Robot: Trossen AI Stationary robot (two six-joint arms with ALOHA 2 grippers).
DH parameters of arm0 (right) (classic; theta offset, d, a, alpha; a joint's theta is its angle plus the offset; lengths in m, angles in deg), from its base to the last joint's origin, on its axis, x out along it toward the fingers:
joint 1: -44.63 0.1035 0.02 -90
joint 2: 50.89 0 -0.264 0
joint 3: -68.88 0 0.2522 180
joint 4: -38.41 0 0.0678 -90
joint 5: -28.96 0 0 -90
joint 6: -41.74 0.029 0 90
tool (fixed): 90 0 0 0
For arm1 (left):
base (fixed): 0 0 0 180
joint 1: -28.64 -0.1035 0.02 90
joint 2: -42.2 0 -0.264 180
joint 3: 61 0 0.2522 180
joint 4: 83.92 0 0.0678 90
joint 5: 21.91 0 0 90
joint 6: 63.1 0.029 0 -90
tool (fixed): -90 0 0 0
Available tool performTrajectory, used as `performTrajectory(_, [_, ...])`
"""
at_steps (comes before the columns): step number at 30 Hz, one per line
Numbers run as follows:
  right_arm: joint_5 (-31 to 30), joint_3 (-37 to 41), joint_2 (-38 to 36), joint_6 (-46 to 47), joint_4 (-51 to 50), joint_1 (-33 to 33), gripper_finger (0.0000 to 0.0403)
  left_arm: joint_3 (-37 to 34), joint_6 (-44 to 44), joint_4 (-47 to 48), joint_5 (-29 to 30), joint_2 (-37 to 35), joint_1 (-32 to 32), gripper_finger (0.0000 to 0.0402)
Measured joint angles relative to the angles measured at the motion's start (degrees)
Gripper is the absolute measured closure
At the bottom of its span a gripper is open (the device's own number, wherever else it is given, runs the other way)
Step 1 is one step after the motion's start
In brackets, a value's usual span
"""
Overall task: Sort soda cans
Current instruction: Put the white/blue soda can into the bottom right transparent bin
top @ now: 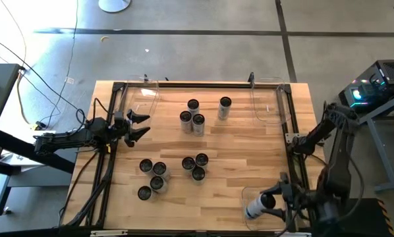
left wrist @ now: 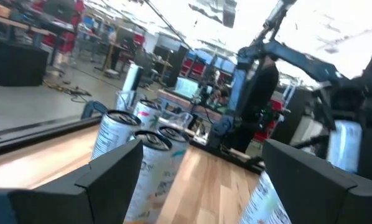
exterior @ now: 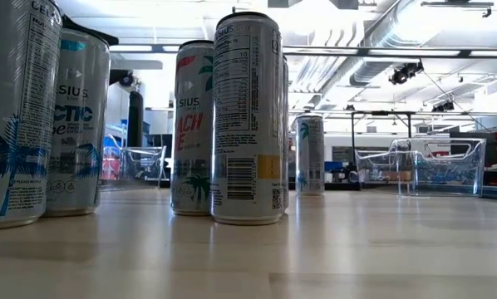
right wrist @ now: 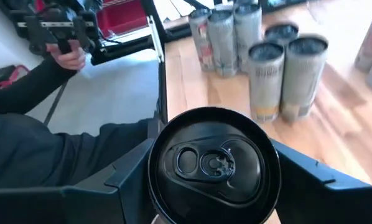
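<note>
Several silver-white soda cans with dark tops stand upright on the wooden table: a far group (top: 192, 120), one alone (top: 225, 107), a centre group (top: 196, 166) and a near-left group (top: 151, 178). My right gripper (top: 275, 199) is at the near right corner, shut on one soda can (top: 255, 208) over a clear bin (top: 248, 195). My left gripper (top: 141, 126) waits open at the table's left edge, pointing level toward the cans, with nothing between its fingers (left wrist: 111, 174). My right gripper pinches the can's side wall just below its dark top (right wrist: 214, 165) between its two fingers (right wrist: 127, 180), one on each side. The can is lifted off the table and lies tilted, its top toward the wrist and its white body (top: 253, 210) reaching toward the table's left.
Two more clear bins sit at the far left (top: 144, 93) and far right (top: 269, 100) corners. A black frame (top: 288, 131) runs along the table's sides. A person's hand (right wrist: 68, 57) shows beyond the table's near edge. Bare wood lies between the groups.
</note>
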Motion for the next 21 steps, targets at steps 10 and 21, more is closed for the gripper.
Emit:
performTrajectory(10, [3.05,0.00,7.22,16.17,-7.04,0.24,0.0163,0.00,0.03,-2.31,1.57,-0.01,0.00,0.0078])
performTrajectory(21, [10.41,0.00,12.62,15.61,-5.77,-0.90,0.0163,0.00,-0.05,-2.29,1.94,0.00,-0.01,0.0078])
